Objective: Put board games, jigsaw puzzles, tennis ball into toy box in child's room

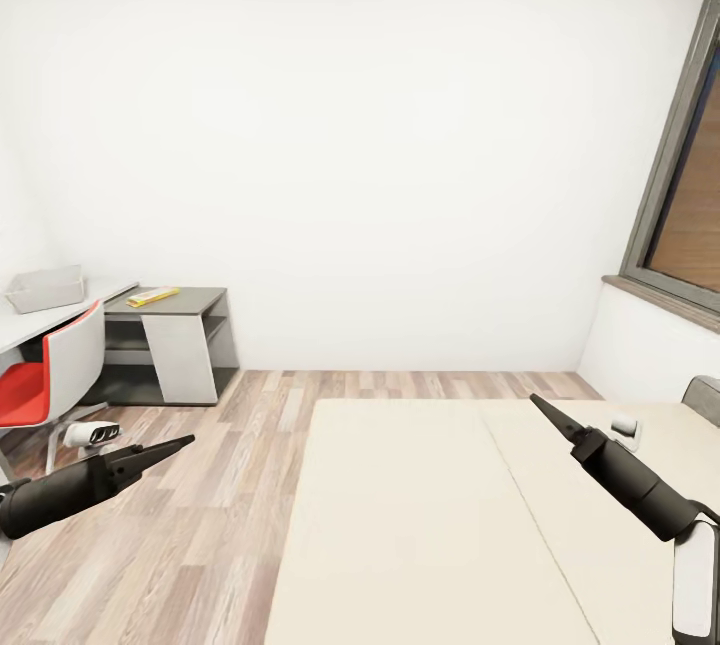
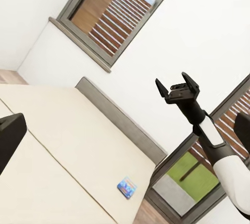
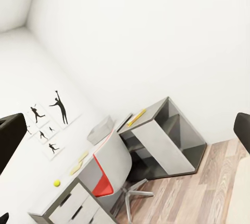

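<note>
The light grey toy box (image 1: 45, 287) (image 3: 100, 129) stands on the table (image 1: 20, 327) at the far left. A flat yellow board game (image 1: 153, 296) (image 3: 136, 117) lies on the table's lower dark wing. The tennis ball (image 3: 56, 183) and two yellowish flat jigsaw puzzles (image 3: 78, 164) rest further along the top. A blue board game (image 2: 126, 186) lies on the bed (image 1: 420, 525) near the headboard. My right gripper (image 1: 535, 400) (image 2: 177, 86) is open and empty. My left gripper (image 1: 185, 443) hangs open over the floor.
A red and white swivel chair (image 1: 55, 375) stands in front of the table. Wooden floor (image 1: 200, 545) lies between the table and the bed. A window (image 1: 690, 215) is in the right wall, and the grey headboard (image 2: 120, 120) runs along the bed's right end.
</note>
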{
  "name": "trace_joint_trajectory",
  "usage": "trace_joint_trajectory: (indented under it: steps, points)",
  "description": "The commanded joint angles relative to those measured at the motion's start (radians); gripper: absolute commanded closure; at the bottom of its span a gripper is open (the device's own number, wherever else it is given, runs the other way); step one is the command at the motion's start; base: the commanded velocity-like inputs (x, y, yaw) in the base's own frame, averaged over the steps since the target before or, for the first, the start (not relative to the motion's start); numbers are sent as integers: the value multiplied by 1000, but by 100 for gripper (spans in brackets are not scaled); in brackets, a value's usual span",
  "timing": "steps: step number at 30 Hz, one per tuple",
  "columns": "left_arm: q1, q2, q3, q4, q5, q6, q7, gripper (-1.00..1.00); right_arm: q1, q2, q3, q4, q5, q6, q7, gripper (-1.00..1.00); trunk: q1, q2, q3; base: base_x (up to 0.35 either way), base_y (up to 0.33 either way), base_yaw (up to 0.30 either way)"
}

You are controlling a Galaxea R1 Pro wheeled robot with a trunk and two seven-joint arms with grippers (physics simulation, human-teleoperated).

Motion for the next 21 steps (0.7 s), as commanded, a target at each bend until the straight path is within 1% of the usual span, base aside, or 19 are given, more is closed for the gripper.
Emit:
trace_joint_trajectory:
  steps: [1,21]
  points:
    - [-1,0,0,0,0,11,-4,-100,-1,1,-2,0,-2,6,2,-100,0,-1,-2,0,-15,0]
    - [-1,0,-1,0,0,10,-3,-100,-1,1,-2,0,-2,6,2,-100,0,-1,-2,-5,-3,0]
